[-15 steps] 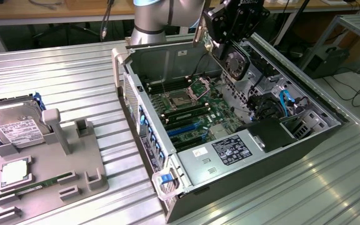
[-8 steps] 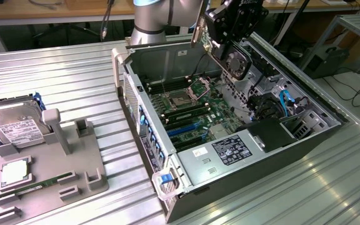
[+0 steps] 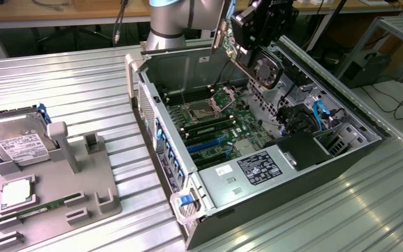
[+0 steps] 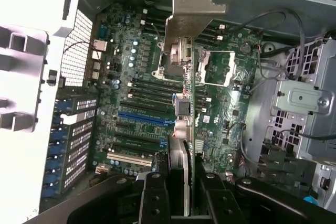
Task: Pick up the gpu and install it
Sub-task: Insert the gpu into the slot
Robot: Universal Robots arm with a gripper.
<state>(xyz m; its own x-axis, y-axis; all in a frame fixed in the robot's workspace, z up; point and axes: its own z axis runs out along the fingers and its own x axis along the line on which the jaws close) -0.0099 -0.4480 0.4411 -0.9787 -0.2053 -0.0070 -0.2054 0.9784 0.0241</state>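
Black pincer [image 4: 187, 184] grasped the flat green, fan-cooled gpu [image 3: 266, 71] by its edge, above the open grey steel computer case [image 3: 180, 65], at one o'clock in the exterior view. Hazard: a tilted card might miss its slot and scrape the green motherboard [image 3: 212, 118].

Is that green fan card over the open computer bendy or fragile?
Probably stiff: the green circuit card with silver metal bracket juts straight from the hand. Likely fragile: its parts sit exposed. Its black round fan probably adds weight.
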